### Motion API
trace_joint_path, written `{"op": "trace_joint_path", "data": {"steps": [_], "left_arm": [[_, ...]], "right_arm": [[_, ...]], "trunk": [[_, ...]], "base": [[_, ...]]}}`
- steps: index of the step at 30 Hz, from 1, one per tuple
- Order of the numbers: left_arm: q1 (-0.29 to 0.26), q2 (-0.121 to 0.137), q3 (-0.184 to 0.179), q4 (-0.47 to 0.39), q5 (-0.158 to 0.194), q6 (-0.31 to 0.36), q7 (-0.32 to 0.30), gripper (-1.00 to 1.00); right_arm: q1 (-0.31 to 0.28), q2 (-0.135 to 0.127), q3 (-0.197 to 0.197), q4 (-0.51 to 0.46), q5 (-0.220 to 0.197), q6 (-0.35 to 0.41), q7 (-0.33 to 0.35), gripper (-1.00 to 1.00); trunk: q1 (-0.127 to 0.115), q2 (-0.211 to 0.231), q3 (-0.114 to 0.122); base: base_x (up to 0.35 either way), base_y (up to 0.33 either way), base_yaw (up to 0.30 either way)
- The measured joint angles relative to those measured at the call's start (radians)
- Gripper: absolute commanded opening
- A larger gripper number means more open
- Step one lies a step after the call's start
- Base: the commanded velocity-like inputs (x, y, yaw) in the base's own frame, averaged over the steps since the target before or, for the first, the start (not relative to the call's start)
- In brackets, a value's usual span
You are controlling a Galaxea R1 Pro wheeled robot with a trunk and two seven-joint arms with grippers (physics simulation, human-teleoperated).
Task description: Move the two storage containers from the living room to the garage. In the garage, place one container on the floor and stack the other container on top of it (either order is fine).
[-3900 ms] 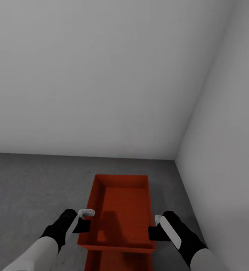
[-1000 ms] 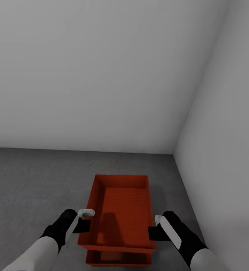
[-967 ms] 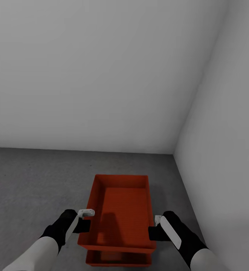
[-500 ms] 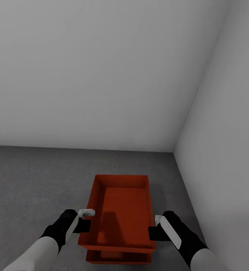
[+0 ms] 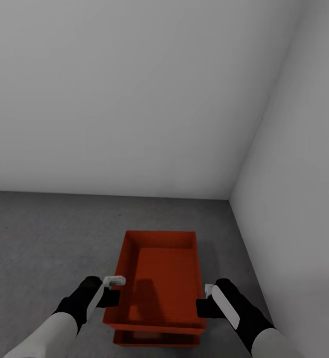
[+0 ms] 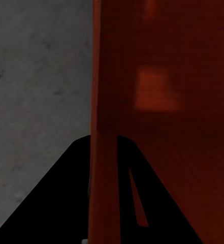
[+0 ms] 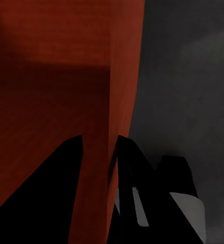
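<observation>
In the garage, one red-orange storage container [image 5: 160, 278] hangs in front of me, held by its two long walls. My left gripper [image 5: 112, 292] is shut on its left wall and my right gripper [image 5: 204, 301] on its right wall. The left wrist view shows that thin wall [image 6: 102, 91] pinched in the left gripper [image 6: 104, 198]. In the right wrist view the other wall [image 7: 123, 76] sits in the right gripper [image 7: 99, 193]. The second storage container [image 5: 157, 339] lies directly beneath on the dark grey floor [image 5: 45, 238], with just its near edge showing.
Pale grey walls meet in a corner [image 5: 230, 199] just ahead and to the right. The right wall [image 5: 293, 209] runs close beside the containers. Speckled concrete floor [image 6: 35, 76] stretches out to the left.
The whole view has shifted a little, the floor-wall line sitting higher than 3.9 s ago. Less of the lower container shows beneath the held one. Both grips are unchanged.
</observation>
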Motion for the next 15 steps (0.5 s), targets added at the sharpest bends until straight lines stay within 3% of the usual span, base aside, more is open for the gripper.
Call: {"op": "trace_joint_path", "data": {"steps": [15], "left_arm": [[0.0, 0.0, 0.001, 0.0, -0.004, 0.0, -0.001, -1.0]], "right_arm": [[0.0, 0.0, -0.002, 0.0, -0.001, 0.0, 0.0, -1.0]], "trunk": [[0.0, 0.0, -0.002]], "base": [[0.0, 0.0, 0.0]]}}
